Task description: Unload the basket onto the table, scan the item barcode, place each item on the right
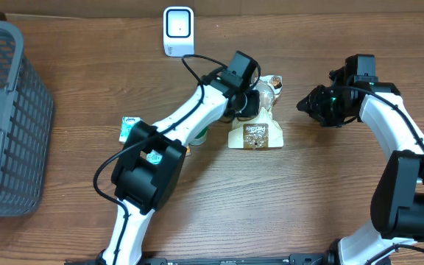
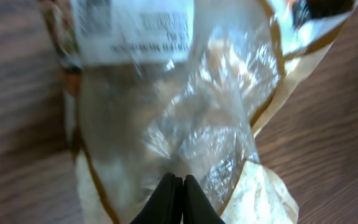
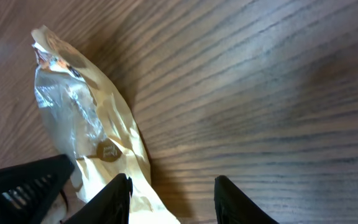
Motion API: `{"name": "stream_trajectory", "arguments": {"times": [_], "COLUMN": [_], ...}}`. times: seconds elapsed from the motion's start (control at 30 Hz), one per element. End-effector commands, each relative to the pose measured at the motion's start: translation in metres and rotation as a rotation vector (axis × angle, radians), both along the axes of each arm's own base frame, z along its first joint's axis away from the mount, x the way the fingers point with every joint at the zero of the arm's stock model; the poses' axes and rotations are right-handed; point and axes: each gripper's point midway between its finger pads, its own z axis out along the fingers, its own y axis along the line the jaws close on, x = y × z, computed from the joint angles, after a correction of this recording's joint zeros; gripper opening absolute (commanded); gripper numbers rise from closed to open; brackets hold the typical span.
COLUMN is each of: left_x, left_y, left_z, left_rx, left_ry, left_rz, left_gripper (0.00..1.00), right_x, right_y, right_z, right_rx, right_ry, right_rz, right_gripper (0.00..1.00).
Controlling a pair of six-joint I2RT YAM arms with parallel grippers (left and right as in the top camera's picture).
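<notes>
Nearest me, in the middle of the overhead frame, the snack bag (image 1: 256, 137) rests on the wooden table (image 1: 308, 199) with its top end raised, and the left gripper (image 2: 178, 190) has its fingers pressed together on the bag's clear film. Right of it, the right gripper (image 3: 173, 186) hangs just apart from the bag, fingers spread with nothing between them. Farther back, at top centre, stands the white scanner (image 1: 178, 31), and a grey basket (image 1: 6, 110) fills the left edge.

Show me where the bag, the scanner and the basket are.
bag (image 1: 256, 136): overhead view, printed lower end.
scanner (image 1: 178, 31): overhead view, white front face.
basket (image 1: 39, 125): overhead view, right wall.
</notes>
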Motion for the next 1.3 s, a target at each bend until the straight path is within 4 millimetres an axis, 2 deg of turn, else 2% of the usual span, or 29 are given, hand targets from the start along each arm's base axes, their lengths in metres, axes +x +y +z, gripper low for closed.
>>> {"name": "stream_trajectory", "arguments": {"times": [0.0, 0.17, 0.23, 0.5, 0.63, 0.73, 0.8, 1.0, 1.13, 1.27], "left_x": [-0.014, -0.032, -0.042, -0.090, -0.104, -0.105, -0.104, -0.097, -0.093, -0.090], "left_y": [0.004, 0.013, 0.017, 0.023, 0.024, 0.024, 0.025, 0.031, 0.033, 0.031], "left_z": [-0.029, -0.069, -0.077, -0.075, -0.071, -0.071, -0.071, -0.070, -0.070, -0.070], "left_rx": [0.028, 0.072, 0.080, 0.092, 0.087, 0.085, 0.083, 0.059, 0.052, 0.042], "left_ry": [0.106, 0.253, 0.316, 0.520, 0.571, 0.564, 0.562, 0.562, 0.551, 0.539], "left_rz": [0.055, 0.148, 0.163, 0.087, 0.030, -0.005, -0.004, 0.000, -0.004, -0.012], "left_gripper": [0.04, 0.04, 0.04, 0.04, 0.04, 0.04, 0.04, 0.04, 0.04, 0.05], "right_x": [0.003, -0.003, -0.006, -0.016, -0.017, -0.017, -0.017, -0.020, -0.031, -0.040], "right_y": [0.002, 0.004, 0.007, 0.036, 0.055, 0.066, 0.069, 0.073, 0.082, 0.090], "right_z": [0.016, 0.014, 0.014, 0.023, 0.019, 0.009, -0.001, -0.021, -0.027, -0.043], "right_rx": [-0.002, -0.003, 0.006, 0.112, 0.073, 0.054, 0.044, 0.096, 0.174, 0.211], "right_ry": [-0.038, -0.018, -0.016, -0.039, -0.077, -0.091, -0.095, -0.112, -0.132, -0.088], "right_rz": [0.021, 0.041, 0.070, 0.212, 0.338, 0.412, 0.468, 0.585, 0.685, 0.717], "right_gripper": [0.41, 0.41, 0.41, 0.42, 0.59, 0.71, 0.74, 0.77, 0.77, 0.77]}}
